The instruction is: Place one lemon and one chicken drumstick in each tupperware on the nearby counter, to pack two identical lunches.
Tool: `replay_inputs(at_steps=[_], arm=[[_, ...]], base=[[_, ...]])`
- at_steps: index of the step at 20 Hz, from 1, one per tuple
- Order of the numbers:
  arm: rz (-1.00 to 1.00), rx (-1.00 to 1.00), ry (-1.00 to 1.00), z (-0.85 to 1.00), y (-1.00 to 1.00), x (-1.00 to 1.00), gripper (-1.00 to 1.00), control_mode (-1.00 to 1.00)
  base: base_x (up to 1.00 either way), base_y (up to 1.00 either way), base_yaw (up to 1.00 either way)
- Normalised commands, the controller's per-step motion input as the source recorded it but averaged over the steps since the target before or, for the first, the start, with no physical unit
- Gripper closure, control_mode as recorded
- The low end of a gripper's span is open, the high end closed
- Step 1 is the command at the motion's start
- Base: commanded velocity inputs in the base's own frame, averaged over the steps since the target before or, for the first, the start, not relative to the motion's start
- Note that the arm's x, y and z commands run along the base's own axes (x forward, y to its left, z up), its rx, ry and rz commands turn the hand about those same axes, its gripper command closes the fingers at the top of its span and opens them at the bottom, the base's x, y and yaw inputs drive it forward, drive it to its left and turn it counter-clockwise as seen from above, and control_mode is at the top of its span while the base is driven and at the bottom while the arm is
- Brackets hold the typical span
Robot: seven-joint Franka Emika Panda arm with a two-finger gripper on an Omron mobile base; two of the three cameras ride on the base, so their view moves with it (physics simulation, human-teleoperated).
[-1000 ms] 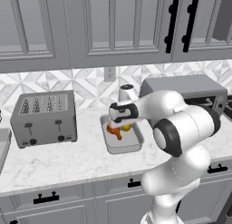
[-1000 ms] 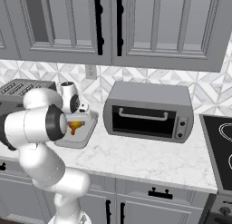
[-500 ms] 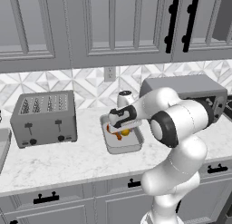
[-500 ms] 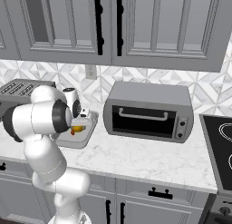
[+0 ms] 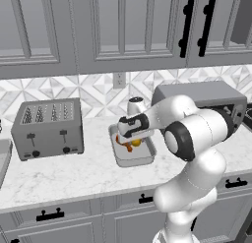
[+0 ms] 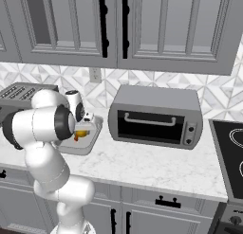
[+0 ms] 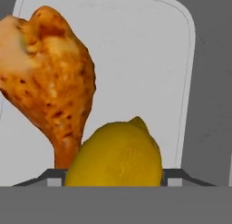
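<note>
While you had the gripper low over the tupperware on the counter, that container already held both a chicken drumstick and a lemon, lying side by side and touching on its white floor. By that showing one lunch looked packed, or very nearly. The lemon sat right at the fingertips in the hand view, yet you could not tell from the pictures whether the jaws gripped it or had let it go; their spread was hidden behind the fruit. A second tupperware was nowhere plain to see, so judge the other lunch as not yet done.

Around your work stood a toaster well to the left of the container, and a toaster oven close on its right, with the arm's elbow bulking in front of it in the left base view. Lifting straight up would likely clear both; swinging right would bring you nearest the oven.
</note>
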Motion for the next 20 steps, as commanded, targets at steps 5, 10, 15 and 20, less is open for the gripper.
replay_inputs(at_steps=[5, 10, 15, 20], arm=[[0.00, -0.01, 0.04, 0.34, 0.00, 0.00, -1.00, -1.00], [0.00, 0.00, 0.00, 0.34, 0.00, -0.42, -1.00, -1.00], [0.00, 0.00, 0.00, 0.05, -0.18, -1.00, -1.00, -1.00], [-0.03, 0.07, 0.00, 0.09, -0.65, -0.83, -1.00, -1.00]], base=[[0.00, 0.00, 0.00], [0.00, 0.00, 0.00], [0.00, 0.00, 0.00], [0.00, 0.00, 0.00]])
